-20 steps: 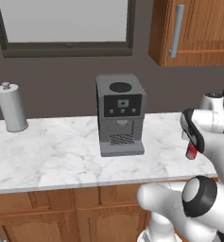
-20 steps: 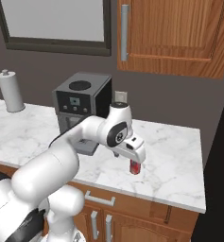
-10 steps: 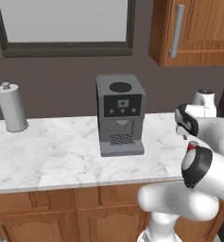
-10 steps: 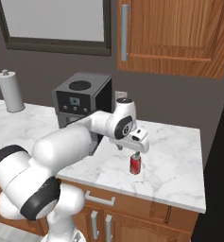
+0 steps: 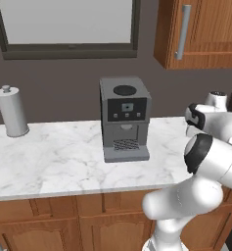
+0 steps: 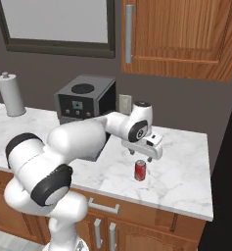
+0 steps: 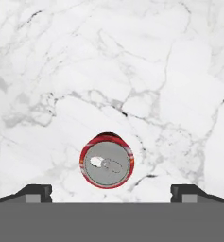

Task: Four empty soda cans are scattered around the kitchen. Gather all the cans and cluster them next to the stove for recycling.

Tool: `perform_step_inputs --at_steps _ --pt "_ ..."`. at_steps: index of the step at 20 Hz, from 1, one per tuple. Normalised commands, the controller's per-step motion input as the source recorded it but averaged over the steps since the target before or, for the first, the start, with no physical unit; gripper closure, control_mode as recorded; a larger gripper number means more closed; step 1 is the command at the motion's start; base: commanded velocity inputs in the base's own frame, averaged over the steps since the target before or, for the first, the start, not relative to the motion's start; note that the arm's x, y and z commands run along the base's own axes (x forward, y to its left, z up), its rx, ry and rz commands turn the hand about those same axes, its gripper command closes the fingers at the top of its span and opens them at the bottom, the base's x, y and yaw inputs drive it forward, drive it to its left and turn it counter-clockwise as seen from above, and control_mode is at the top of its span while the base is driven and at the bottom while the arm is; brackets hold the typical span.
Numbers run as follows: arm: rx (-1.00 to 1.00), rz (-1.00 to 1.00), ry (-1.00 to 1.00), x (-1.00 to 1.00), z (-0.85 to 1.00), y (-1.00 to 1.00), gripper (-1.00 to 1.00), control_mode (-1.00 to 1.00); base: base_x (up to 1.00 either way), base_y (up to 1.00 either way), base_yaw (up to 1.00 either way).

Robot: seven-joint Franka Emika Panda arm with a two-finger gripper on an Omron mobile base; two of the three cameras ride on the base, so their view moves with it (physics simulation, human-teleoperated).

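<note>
One red soda can (image 6: 140, 170) with a silvery top stands upright on the white marble counter (image 6: 183, 169), near its front edge. My gripper (image 6: 145, 158) hangs straight above it, open, with nothing in its jaws. In the hand view the soda can (image 7: 106, 160) lies between and a little beyond the two fingertips (image 7: 37, 192), well clear of both. The gripper (image 7: 111, 193) is wide apart there. The stove is out of view.
A grey coffee machine (image 6: 85, 104) (image 5: 125, 117) stands on the counter left of the can. A white paper towel roll (image 5: 12, 112) (image 6: 11, 94) is at the far left. Wooden wall cabinets (image 6: 176, 34) hang above. The counter ends at a dark wall on the right.
The gripper has lifted off the can, which stays standing on the counter. The arm's elbow has swung up.
</note>
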Motion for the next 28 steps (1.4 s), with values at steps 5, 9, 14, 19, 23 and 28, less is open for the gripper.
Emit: perform_step_inputs --at_steps 5,9,14,19,23,28 --pt "0.09 -0.11 -0.03 0.0 -0.35 0.02 -1.0 -1.0 0.0 0.0 0.0" --pt "0.06 -0.1 0.0 0.0 -0.35 0.01 -1.0 -1.0 0.0 0.0 0.0" --pt "-0.02 -0.03 0.08 0.02 -0.27 0.02 -1.0 -1.0 0.0 0.0 0.0" --pt "-0.04 -0.01 0.12 0.03 -0.27 0.0 -1.0 -1.0 0.0 0.0 0.0" --pt "-0.01 0.0 0.07 0.0 -0.29 0.0 -1.0 -1.0 0.0 0.0 0.0" --pt "0.03 0.0 0.01 -0.06 -0.24 0.0 1.0 -1.0 0.0 0.0 0.0"
